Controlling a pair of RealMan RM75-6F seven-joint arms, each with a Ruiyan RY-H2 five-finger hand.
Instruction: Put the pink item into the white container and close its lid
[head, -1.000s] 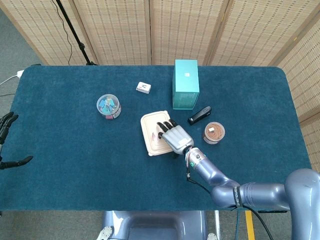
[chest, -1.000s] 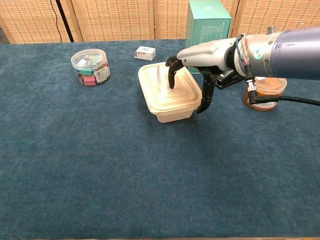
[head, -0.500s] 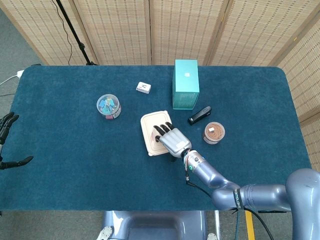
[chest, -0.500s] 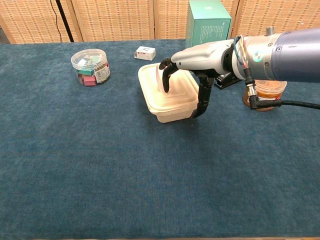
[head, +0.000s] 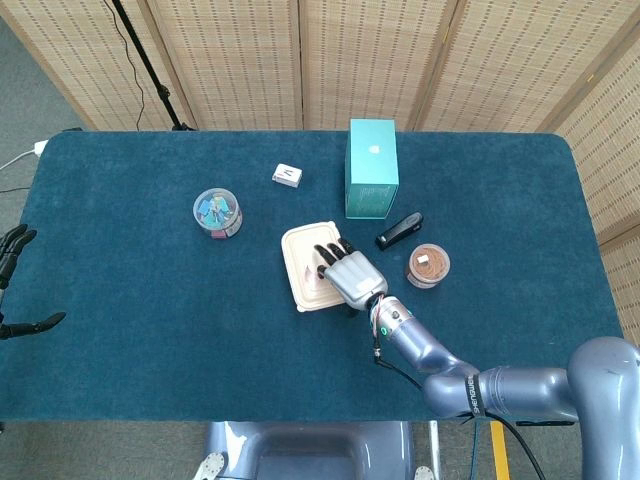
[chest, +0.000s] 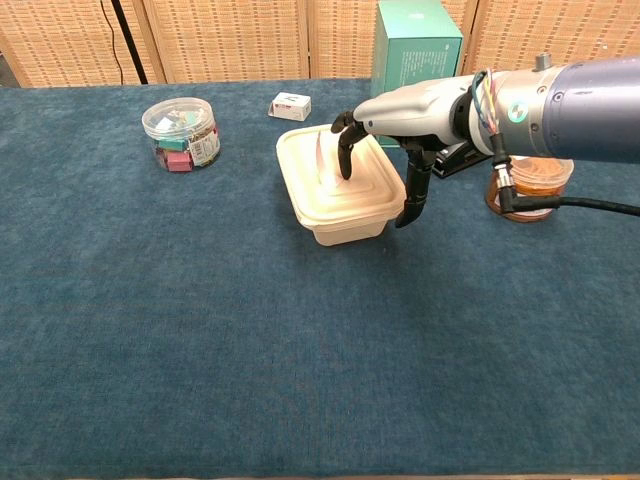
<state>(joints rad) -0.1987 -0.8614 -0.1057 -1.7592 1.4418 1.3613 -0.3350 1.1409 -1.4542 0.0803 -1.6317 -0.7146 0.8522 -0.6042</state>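
Note:
The white container (head: 303, 272) (chest: 340, 208) stands mid-table with its lid down on top. A pink item shows in the clear jar. My right hand (head: 350, 272) (chest: 405, 112) hovers over the container's right half, palm down. Its dark fingertips (chest: 344, 152) touch the lid, and the thumb hangs down past the container's right wall. It holds nothing. My left hand (head: 14, 282) sits at the far left edge of the head view, off the table, fingers apart and empty.
A clear jar of coloured clips (head: 217, 212) (chest: 181, 132) stands to the left. A small white box (head: 288, 176) and a tall teal box (head: 371, 167) are behind the container. A black stapler (head: 399, 230) and a brown-filled jar (head: 427, 266) lie right of my hand.
My right hand slid left across the lid half a second ago, then came back right to about where it began. The lid stays down. The left hand has not moved.

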